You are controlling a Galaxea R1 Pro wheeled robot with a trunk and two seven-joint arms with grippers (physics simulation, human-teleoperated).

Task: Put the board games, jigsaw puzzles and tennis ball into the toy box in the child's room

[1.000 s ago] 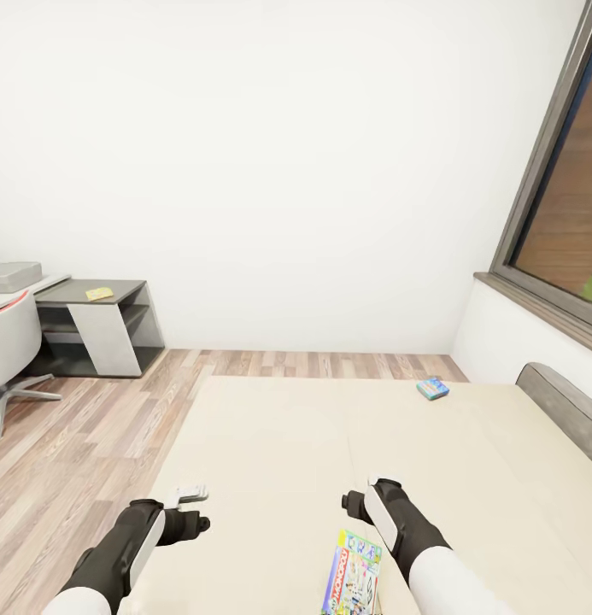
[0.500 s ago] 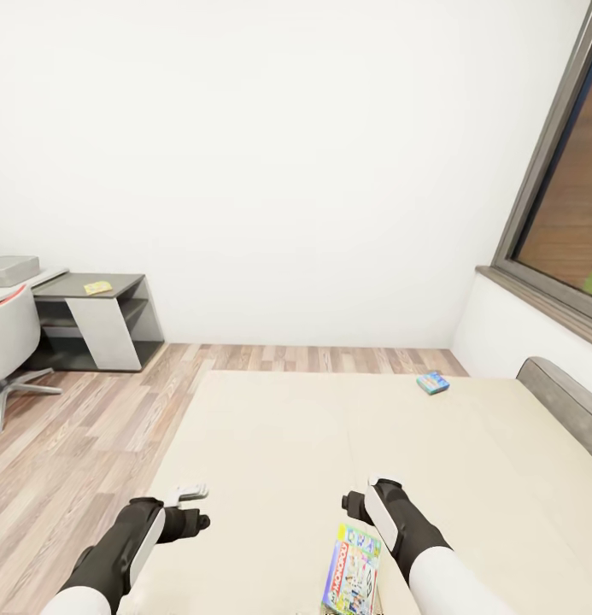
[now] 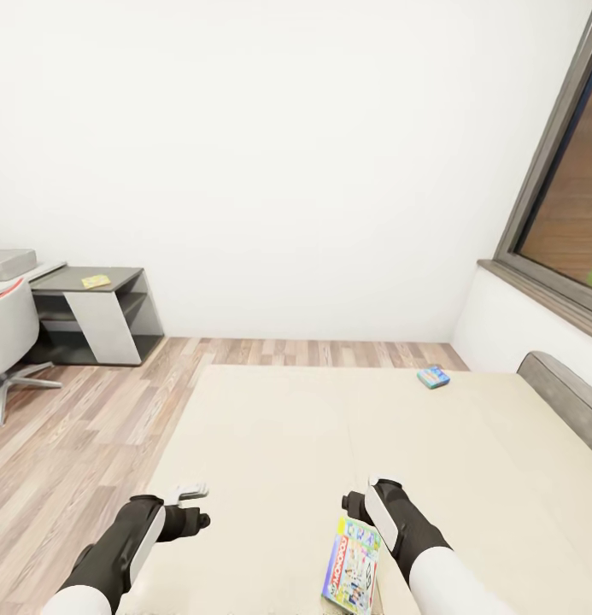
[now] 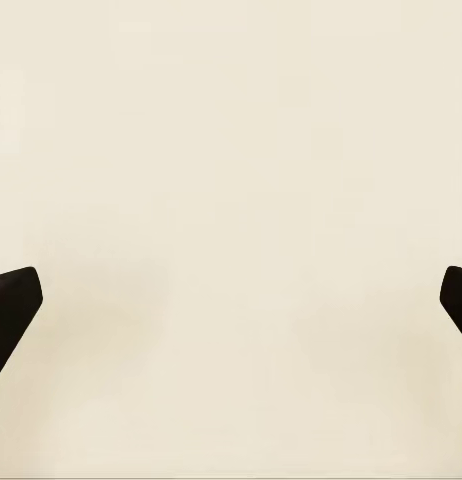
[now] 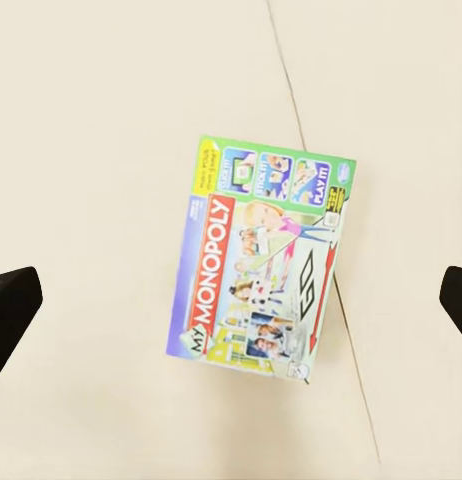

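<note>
A colourful Monopoly board game lies flat on the cream bed, right beside my right forearm. In the right wrist view the same board game sits directly below my right gripper, which hangs open above it without touching. A second, small blue board game rests near the bed's far edge. My left gripper is open over bare mattress. At the far left, the table carries a yellow puzzle sheet and the pale grey toy box.
A white swivel chair stands before the table on the wood-plank floor. A grey padded bed edge and a dark-framed window are at the right. A white wall lies ahead.
The head view has shifted, so the bed, table and games sit a little higher in the picture and more of the Monopoly box shows. Both arms keep their pose.
</note>
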